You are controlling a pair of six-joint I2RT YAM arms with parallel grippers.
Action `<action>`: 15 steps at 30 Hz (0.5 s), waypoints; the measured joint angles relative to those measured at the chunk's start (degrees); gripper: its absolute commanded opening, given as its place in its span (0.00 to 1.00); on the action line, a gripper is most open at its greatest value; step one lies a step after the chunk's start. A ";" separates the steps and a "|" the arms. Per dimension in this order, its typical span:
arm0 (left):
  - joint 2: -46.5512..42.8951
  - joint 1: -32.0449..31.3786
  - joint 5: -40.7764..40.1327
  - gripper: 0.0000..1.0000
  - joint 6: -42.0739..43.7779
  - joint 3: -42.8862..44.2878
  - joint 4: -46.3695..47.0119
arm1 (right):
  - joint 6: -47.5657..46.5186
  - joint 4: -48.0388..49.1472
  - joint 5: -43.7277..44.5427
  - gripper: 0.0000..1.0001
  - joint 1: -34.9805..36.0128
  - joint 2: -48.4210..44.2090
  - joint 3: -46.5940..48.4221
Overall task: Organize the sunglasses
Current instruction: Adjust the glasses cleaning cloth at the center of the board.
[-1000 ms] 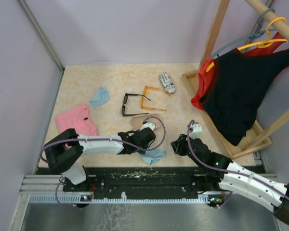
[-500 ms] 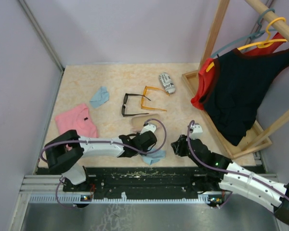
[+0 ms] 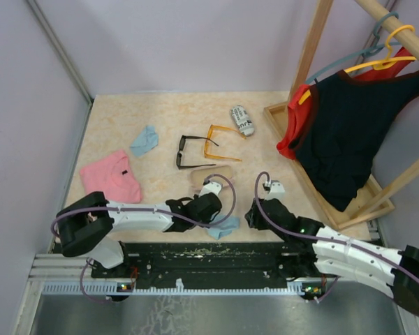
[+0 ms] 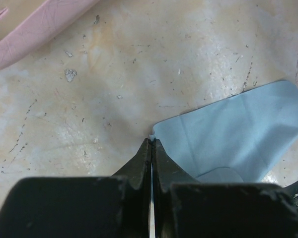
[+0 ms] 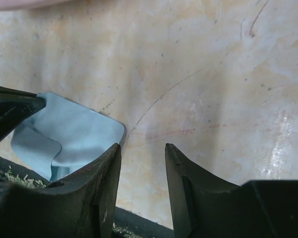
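Blue cloth (image 3: 222, 227) is lying bottom centre of the top view. Your left gripper (image 3: 211, 213) is sitting at its left edge, and your right gripper (image 3: 255, 215) is hovering just right of it. Black sunglasses (image 3: 188, 155) and orange sunglasses (image 3: 220, 141) are lying side by side mid-frame, arms unfolded, well apart from both grippers.

Left wrist: fingers (image 4: 139, 163) are pressing fully together, tips at the cloth's corner; can't tell if fabric is being pinched.

Right wrist: fingers (image 5: 107, 183) are standing parted, gripping nothing, with bare table (image 5: 213, 74) showing between them.
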 measured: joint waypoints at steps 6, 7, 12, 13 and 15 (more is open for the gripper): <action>-2.56 0.00 0.52 0.01 -0.17 -3.61 3.32 | 5.44 0.35 -3.15 0.42 -0.04 9.42 3.63; -2.71 0.00 0.55 0.01 -0.17 -3.89 3.74 | 6.47 0.55 -3.74 0.42 -0.07 10.47 4.02; -3.17 0.00 0.59 0.01 -0.17 -4.74 4.96 | 12.46 2.27 -7.02 0.41 -0.55 14.73 4.42; -3.21 0.00 0.59 0.01 -0.17 -4.83 5.09 | 13.51 2.89 -7.78 0.40 -0.98 15.08 4.31; -3.28 0.00 0.59 0.01 -0.15 -4.98 5.31 | 15.37 4.63 -9.75 0.39 -2.47 15.34 3.82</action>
